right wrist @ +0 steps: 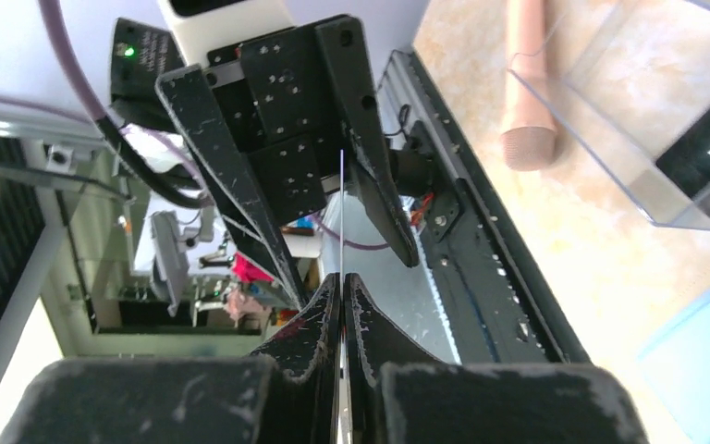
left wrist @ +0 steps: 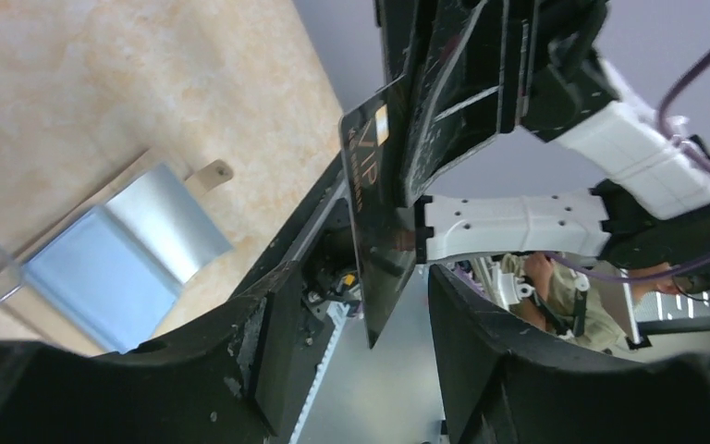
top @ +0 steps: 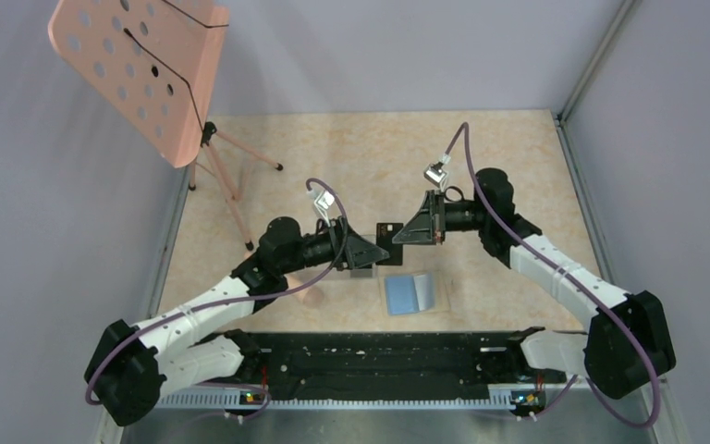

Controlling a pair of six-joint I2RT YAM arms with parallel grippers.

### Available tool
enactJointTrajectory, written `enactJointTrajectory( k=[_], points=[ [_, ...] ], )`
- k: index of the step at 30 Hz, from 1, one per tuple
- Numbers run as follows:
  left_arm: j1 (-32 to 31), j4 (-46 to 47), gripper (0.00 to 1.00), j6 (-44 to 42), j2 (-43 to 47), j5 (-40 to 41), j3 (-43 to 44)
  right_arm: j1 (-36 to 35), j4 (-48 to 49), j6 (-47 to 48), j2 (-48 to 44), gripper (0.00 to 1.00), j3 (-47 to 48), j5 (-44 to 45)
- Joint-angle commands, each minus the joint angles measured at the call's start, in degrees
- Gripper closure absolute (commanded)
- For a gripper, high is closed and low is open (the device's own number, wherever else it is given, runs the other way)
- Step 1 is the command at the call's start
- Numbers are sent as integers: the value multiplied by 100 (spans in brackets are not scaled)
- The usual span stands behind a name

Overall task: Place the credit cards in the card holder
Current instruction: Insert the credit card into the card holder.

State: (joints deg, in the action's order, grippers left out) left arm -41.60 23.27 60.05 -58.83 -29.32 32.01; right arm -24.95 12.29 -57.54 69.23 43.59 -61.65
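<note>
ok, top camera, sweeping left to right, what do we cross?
Pink music stand → left hand → credit card → right hand. Card holder skipped: it lies nearer the bases, across the same span.

The credit card (left wrist: 381, 231) is glossy black plastic, smooth enough to reflect, with gold print; the card holder (left wrist: 120, 264) looks smooth and leather-like, blue-grey with a soft sheen; the box (right wrist: 610, 120) is clear glossy plastic; the table (top: 333, 153) is matt, mottled tan; the right gripper (right wrist: 343, 282) is matt black, scuffed and pale-flecked.
</note>
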Motion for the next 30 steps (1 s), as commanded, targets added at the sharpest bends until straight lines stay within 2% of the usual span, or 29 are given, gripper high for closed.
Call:
enactJointTrajectory(
  k=[1,6,12,19,24,30],
  points=[
    [4,-1272,42,-604,232,223,189,250,-1656,1183,-31,100,487,446],
    [-77,-3571,44,-1380,-72,701,456,915,-2670,1726,-93,100,404,602],
    [-288,-4918,46,-1692,-604,1795,728,1125,-3509,2365,-56,100,350,848],
    [-331,-5143,46,-1798,-1329,2817,978,1128,-3739,2620,-110,100,119,1100],
    [-331,-4856,46,-1909,-1944,2886,1240,1127,-3844,2771,-99,100,-70,1245],
    [-333,-4849,46,-1805,-2800,3411,1731,1130,-4062,3033,-39,100,-207,1588]
  ],
)
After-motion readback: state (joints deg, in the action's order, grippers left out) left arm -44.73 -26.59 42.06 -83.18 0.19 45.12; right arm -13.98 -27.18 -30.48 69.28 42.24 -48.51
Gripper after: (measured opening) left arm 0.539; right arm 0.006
